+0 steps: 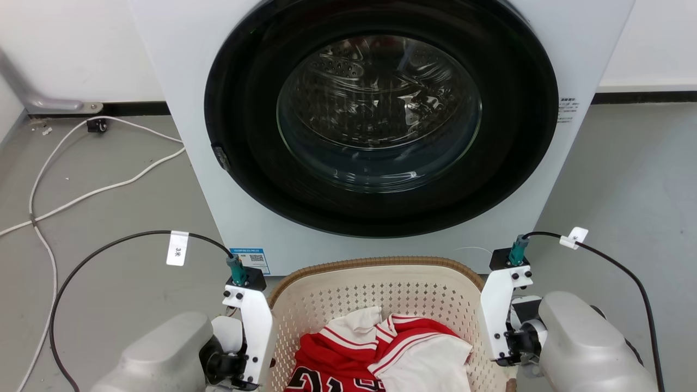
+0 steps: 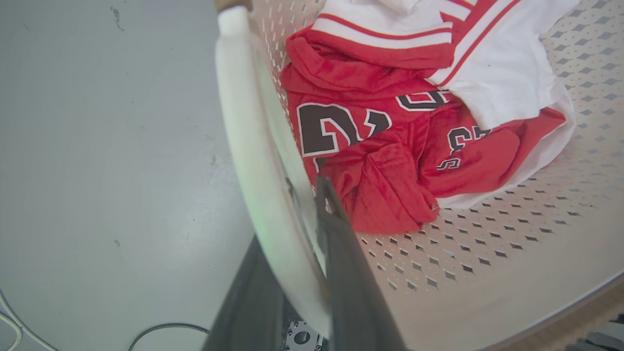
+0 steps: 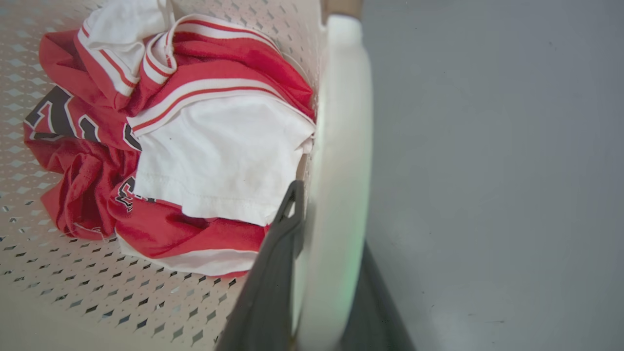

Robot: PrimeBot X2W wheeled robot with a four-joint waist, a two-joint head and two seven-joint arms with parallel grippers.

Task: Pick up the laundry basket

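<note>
flanking the laundry basket point(image 1: 381, 264) — left end effector point(image 2: 292, 209) and right end effector point(image 3: 331, 219) clamped on its handles point(image 2: 243, 122)

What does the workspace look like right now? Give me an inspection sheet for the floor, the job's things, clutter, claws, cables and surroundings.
Surface: grey floor, a few small specks at the left.
Job's things: laundry basket stands in front of the washing machine, whose door looks shut.
Clutter: red and white jersey bunched inside the basket.
Claws: left claw straddles the left handle, right claw the right handle; both look clamped.
Cables: white cables loose on the floor at left; black cables loop from both wrists.
Surroundings: white wall, grey pipe.
</note>
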